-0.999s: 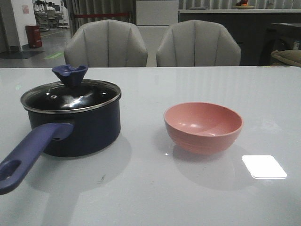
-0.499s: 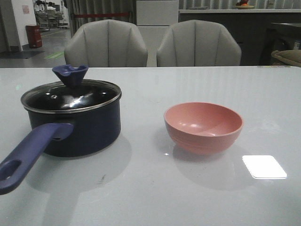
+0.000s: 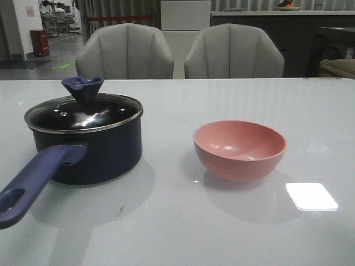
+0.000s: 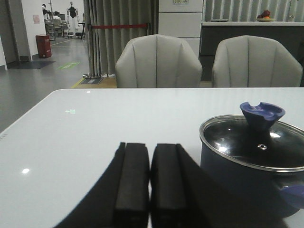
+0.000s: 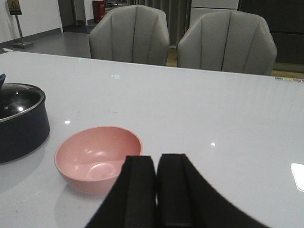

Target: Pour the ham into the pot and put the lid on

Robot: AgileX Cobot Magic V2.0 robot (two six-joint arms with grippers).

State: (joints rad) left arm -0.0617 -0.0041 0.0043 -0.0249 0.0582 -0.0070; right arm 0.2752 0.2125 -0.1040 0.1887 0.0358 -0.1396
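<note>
The dark navy pot [image 3: 105, 152] stands on the left of the table, its long purplish-blue handle [image 3: 33, 180] pointing to the near left. The glass lid [image 3: 83, 113] with its navy knob [image 3: 82, 87] sits on the pot. No ham shows in any view; the lid hides the pot's inside. The pink bowl [image 3: 239, 148] to the right is empty. My left gripper [image 4: 150, 149] is shut and empty, well above the table beside the pot [image 4: 247, 175]. My right gripper [image 5: 156, 161] is shut and empty, just near of the bowl [image 5: 97, 156]. Neither gripper shows in the front view.
Two grey chairs [image 3: 125, 52] [image 3: 233, 52] stand behind the white table [image 3: 183, 221]. A bright light patch [image 3: 310, 195] lies on the table at the near right.
</note>
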